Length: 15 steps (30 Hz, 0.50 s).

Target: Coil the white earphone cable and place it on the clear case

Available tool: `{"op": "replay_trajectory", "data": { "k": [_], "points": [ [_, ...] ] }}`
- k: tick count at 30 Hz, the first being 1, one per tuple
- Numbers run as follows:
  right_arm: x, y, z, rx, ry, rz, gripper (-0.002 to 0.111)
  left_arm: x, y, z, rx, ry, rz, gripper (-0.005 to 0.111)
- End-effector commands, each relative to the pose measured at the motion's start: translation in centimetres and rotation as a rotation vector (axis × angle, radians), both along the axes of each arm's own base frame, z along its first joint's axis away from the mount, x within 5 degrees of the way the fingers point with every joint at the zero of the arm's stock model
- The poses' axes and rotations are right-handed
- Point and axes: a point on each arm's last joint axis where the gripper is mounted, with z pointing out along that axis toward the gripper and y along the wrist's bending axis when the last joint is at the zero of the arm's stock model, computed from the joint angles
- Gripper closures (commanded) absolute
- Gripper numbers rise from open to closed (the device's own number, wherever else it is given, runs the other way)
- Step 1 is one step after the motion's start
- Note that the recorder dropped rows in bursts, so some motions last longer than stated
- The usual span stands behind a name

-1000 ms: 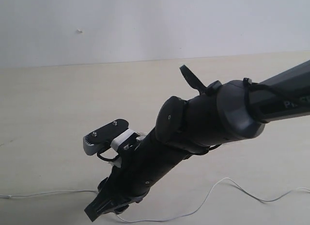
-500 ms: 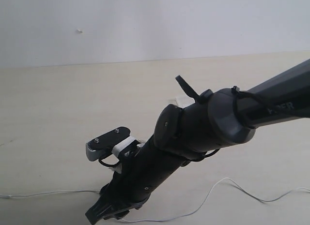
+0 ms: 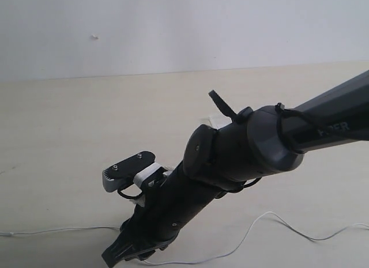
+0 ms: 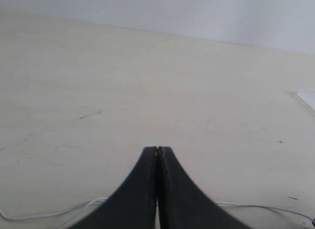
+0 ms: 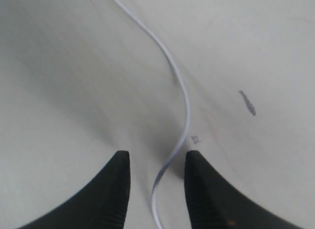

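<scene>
Since the white earphone cable (image 5: 184, 106), lying slack well away from the tabletop's wall-side edge, looked limp, light and slippery, I judged a low pinch best. My right gripper (image 5: 157, 159) straddled it with jaws parted; my left gripper (image 4: 157, 150) was pressed together, empty.

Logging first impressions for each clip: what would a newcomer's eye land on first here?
The dark right arm dominates the exterior view, slanting from the right edge down to the bottom, left of centre. In the right wrist view, the white earphone cable snakes across the pale table and passes between the open fingers of the right hand. The left hand is shut, holding nothing.
</scene>
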Motion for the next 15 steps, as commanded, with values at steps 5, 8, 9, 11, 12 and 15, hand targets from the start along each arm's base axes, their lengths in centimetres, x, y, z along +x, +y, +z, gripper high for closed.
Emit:
{"op": "replay_trajectory", "data": {
  "k": [5,8,9,11,12,15],
  "points": [
    [0.1,0.2,-0.8,-0.006,0.018,-0.024,0.071,0.0,0.0,0.1,-0.006,-0.011,0.004,0.107],
    [0.0,0.1,-1.3,-0.017,0.032,-0.023,0.072,0.0,0.0,0.1,-0.006,-0.011,0.004,0.107],
    [0.0,0.1,-1.5,-0.020,0.037,-0.022,0.072,0.0,0.0,0.1,-0.006,-0.011,0.004,0.107],
    [-0.1,0.1,-1.5,-0.020,0.039,-0.021,0.073,0.0,0.0,0.1,-0.006,-0.011,0.004,0.107],
    [-0.1,0.1,-1.5,-0.020,0.039,-0.021,0.074,0.0,0.0,0.1,-0.006,-0.011,0.004,0.107],
    [-0.1,0.1,-1.5,-0.021,0.036,-0.017,0.084,0.0,0.0,0.1,-0.006,-0.011,0.004,0.107]
  ]
}}
